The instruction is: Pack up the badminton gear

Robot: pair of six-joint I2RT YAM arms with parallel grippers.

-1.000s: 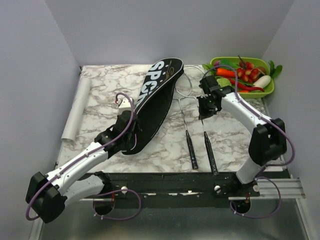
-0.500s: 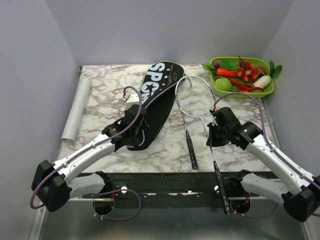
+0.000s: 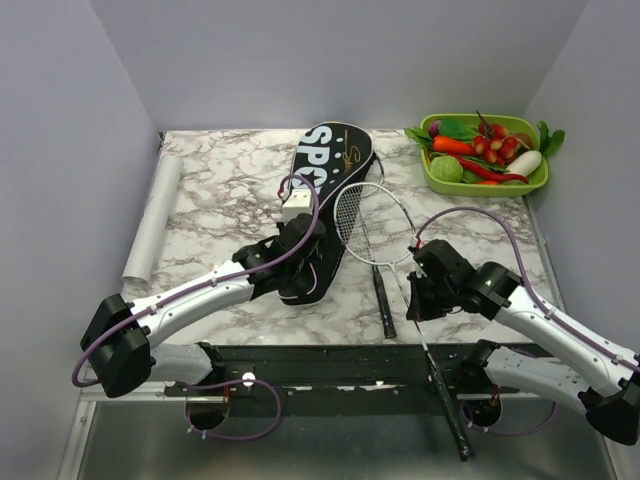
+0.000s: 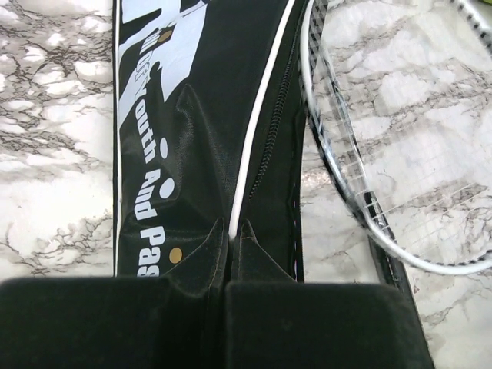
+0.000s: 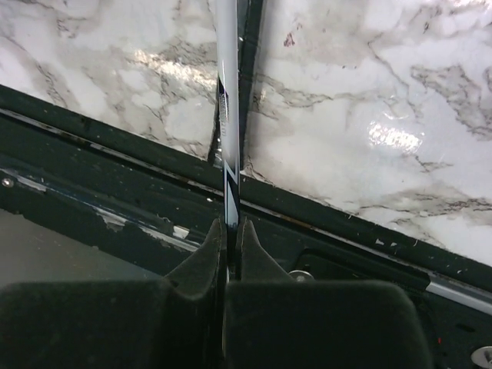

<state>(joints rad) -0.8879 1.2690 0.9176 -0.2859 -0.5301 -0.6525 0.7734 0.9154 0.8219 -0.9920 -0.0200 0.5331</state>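
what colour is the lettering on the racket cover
White, on the black cover; clearest in the left wrist view.

high overview, two close downward wrist views; cover (image 3: pixel 322 200) shared

Cover (image 3: pixel 338 160): lower half hidden under left arm (image 3: pixel 215 290) from above; lettering breaks off after "SPO". Left wrist view: cover runs off top edge, big letters cropped. Racket heads (image 3: pixel 372 225) overlap; cannot tell which lies on top. One racket (image 5: pixel 225 92) leaves right wrist view at top edge, head unseen there. Right arm (image 3: pixel 560 330) cut by frame corner. Tray (image 3: pixel 487 188) contents large enough to name singly.
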